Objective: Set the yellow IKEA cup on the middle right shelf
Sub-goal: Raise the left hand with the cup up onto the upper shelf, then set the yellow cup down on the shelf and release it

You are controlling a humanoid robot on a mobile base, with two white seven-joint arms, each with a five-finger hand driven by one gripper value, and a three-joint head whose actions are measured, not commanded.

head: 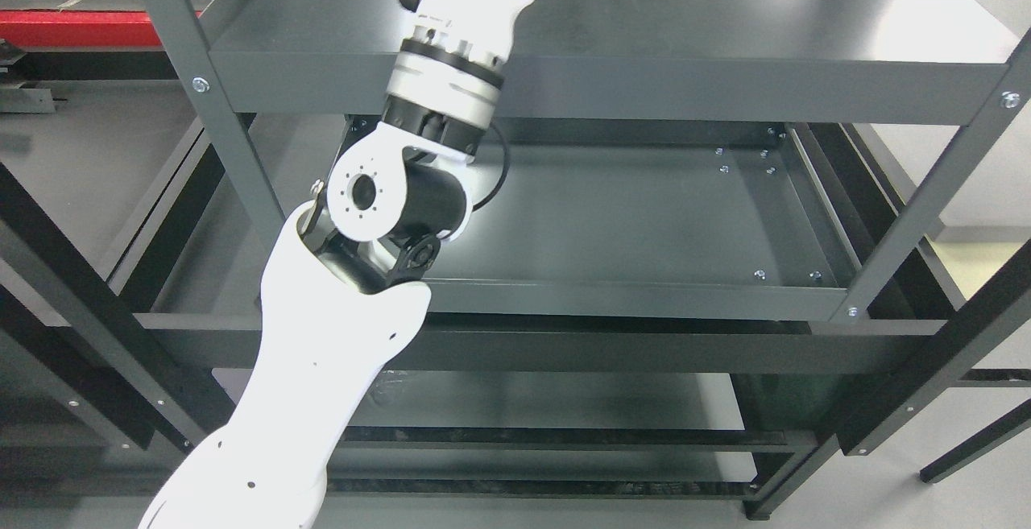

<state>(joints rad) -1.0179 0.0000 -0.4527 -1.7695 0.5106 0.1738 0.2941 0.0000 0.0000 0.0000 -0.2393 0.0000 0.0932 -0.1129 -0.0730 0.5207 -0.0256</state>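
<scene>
Shelves (628,215) of the dark rack hold nothing visible; left arm (322,368) reaches up, fingers' state untellable.

Bright, even overhead light. The white arm (322,368) is overexposed, its shell blown to glare near the left. The dark shelves (644,215) carry soft sheen; lower tiers sit in shadow. Focus is sharp throughout.

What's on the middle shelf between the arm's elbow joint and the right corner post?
Nothing: in the head view the middle shelf is bare from the left arm's elbow joint to the right corner post. No cup shows.
</scene>
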